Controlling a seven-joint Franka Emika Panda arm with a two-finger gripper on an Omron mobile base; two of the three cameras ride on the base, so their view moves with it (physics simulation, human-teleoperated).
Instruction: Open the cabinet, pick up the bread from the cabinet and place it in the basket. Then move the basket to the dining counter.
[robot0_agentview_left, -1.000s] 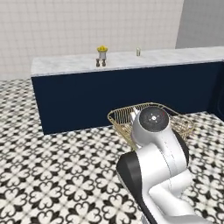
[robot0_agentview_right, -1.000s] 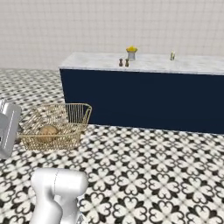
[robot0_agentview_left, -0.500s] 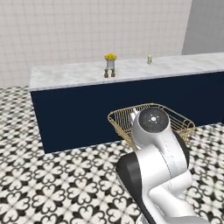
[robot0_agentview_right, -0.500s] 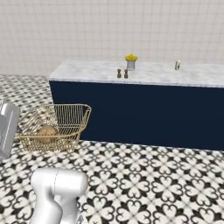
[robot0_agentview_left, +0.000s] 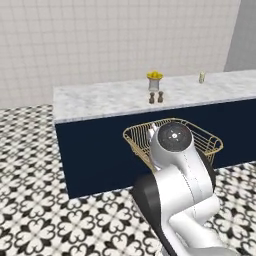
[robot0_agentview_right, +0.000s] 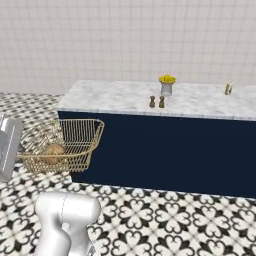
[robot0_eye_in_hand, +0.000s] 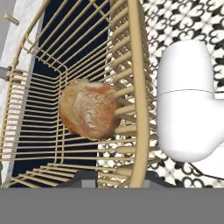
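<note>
The gold wire basket (robot0_eye_in_hand: 136, 83) hangs in the air with my gripper (robot0_eye_in_hand: 124, 177) shut on its rim, one dark fingertip on each side of the wire. The round golden-brown bread (robot0_eye_in_hand: 89, 109) lies inside it. From the right base view, the basket (robot0_agentview_right: 75, 142) with the bread (robot0_agentview_right: 52, 153) floats just left of the dining counter (robot0_agentview_right: 125, 96), below its top. In the left base view the basket (robot0_agentview_left: 202, 140) sits behind my arm, in front of the dining counter (robot0_agentview_left: 100, 97). The cabinet is out of view.
On the marble top stand a small vase of yellow flowers (robot0_agentview_left: 155, 80), two dark shakers (robot0_agentview_left: 155, 97) and a small bottle (robot0_agentview_left: 202, 77). Patterned black-and-white floor tiles (robot0_agentview_right: 190, 220) lie before the navy base. A white tiled wall rises behind.
The whole scene has shifted: the base has driven, and the dining counter now looks larger and nearer. The basket with the bread stays in my grip as before.
</note>
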